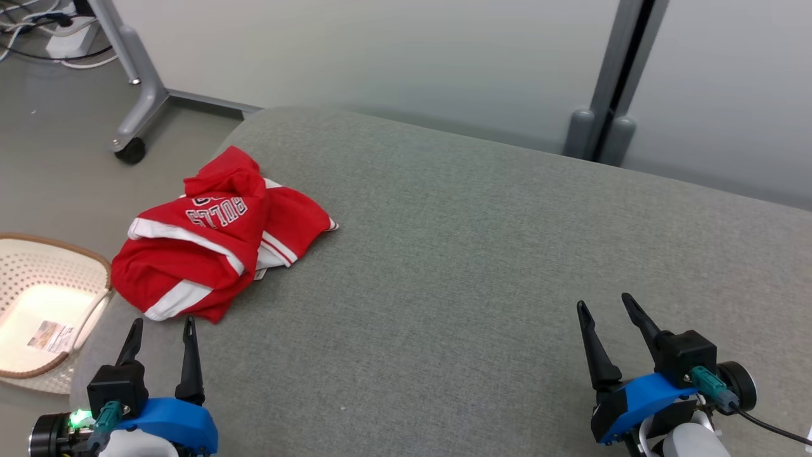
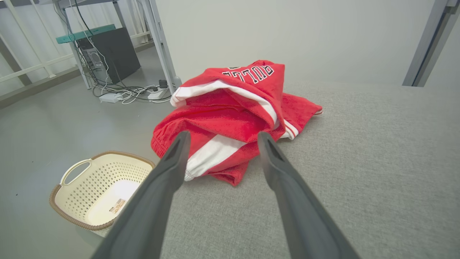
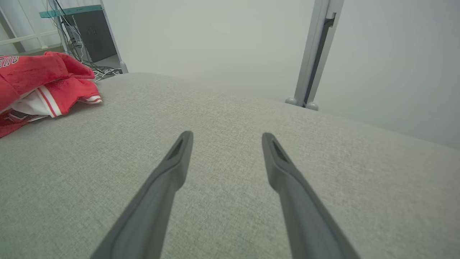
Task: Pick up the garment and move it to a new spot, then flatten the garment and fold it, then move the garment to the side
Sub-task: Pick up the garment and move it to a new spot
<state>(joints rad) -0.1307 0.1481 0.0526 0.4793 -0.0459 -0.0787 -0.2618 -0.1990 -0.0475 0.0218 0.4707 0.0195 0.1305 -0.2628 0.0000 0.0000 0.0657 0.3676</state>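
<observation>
The garment [image 1: 216,235] lies in a crumpled red-and-white heap at the far left of the grey surface [image 1: 476,254], close to its edge, with the basket [image 1: 63,246] on the floor just beyond. My left tool [image 1: 162,320] sits just short of the heap's near hem, spread wide and empty, pointing straight at it. In the left wrist view the cloth shows between the fingers, so I judge this arm is lined up for the first pick. My right tool [image 1: 603,300] is also wide and empty, well apart from the cloth over bare surface. I think that leaves the middle free as the new spot. The heap is doubled over itself, so one pinch may lift several layers. Being so near the edge, a clumsy pull could drag it off toward the basket.
</observation>
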